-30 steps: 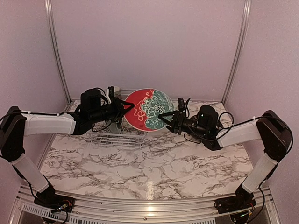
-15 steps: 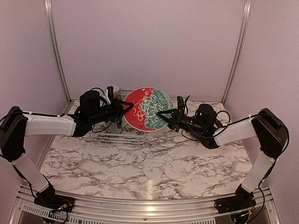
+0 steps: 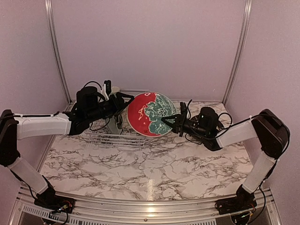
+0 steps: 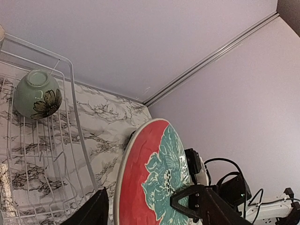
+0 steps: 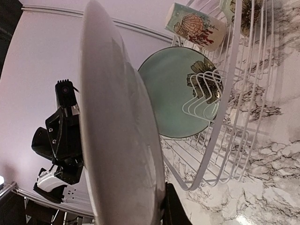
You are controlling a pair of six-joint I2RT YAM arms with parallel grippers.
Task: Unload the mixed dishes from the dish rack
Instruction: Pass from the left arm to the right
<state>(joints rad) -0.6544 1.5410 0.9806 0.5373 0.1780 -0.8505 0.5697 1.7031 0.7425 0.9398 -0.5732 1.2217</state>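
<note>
— The red-and-teal plate (image 3: pixel 151 114) is clamped at its rim by the right fingers (image 5: pixel 171 208), centre frame, beside the dish rack (image 3: pixel 112 140).
— The left fingers (image 4: pixel 91 211) are spread wide around it; the green bowl (image 4: pixel 36 93) is shown by the left wrist and, in part, by the right.

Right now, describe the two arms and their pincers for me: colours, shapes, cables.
The left arm and the right arm both have white tubular links joined by chunky black joints. Each ends in a black wrist block. The left pincer and the right pincer are black, with two slim fingers. Thin black cables loop loosely around both wrists. No markings are readable.
</note>
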